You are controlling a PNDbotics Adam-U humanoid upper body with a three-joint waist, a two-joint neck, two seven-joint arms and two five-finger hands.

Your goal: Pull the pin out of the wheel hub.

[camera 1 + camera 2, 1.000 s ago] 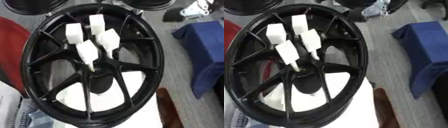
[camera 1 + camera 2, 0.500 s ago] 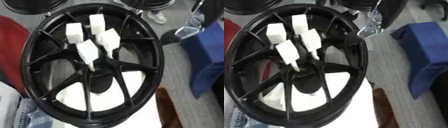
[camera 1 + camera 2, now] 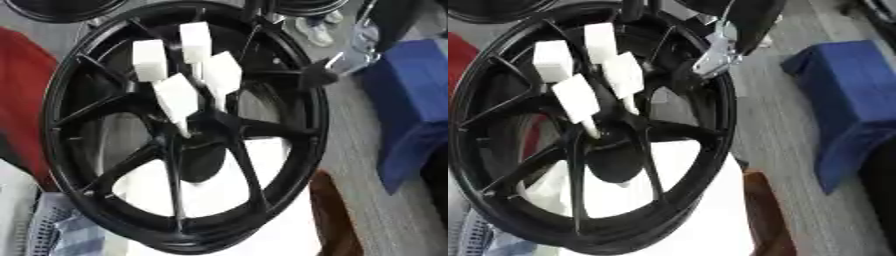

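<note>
Four white-headed pins (image 3: 178, 98) stood in the centre of the black wheel hub (image 3: 188, 125), their long axes tilted up toward the rim's far edge. The right hand (image 3: 719, 47) came in at the upper right, beside the rim, the pins below and to its left; whether its fingers were apart could not be told. No left hand showed.
</note>
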